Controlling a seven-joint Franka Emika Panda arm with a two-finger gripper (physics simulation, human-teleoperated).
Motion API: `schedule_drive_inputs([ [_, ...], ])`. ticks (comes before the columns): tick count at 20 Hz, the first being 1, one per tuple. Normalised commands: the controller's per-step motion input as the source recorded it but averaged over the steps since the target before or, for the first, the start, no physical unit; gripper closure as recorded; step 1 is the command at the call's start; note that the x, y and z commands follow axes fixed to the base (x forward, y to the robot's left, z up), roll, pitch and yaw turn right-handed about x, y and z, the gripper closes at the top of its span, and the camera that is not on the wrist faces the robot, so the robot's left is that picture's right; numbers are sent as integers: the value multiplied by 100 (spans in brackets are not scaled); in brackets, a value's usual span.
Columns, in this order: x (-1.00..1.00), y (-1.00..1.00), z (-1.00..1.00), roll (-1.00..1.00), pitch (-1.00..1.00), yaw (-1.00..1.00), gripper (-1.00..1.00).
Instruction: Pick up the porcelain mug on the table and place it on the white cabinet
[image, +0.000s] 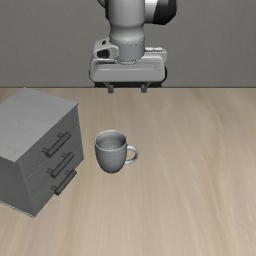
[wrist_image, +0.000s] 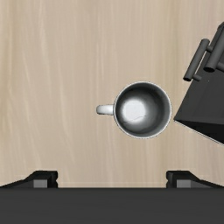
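Nearest, the cabinet (image: 30, 125) is sitting on the worktop (image: 190, 190). The mug (image: 113, 152) is standing upright just beside it, handle pointing away. Beyond, we are holding our pincer (image: 127, 89) open and empty above the worktop.

Bright, even overhead light on the pale table (image: 205, 140) (white glare patch inside the mug (wrist_image: 140, 110))
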Motion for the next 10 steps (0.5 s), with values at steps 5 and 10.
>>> schedule_drive_inputs([
  [5, 60, 20, -20, 0, 0, 0, -100],
  [10, 0, 0, -100, 0, 0, 0, -100],
])
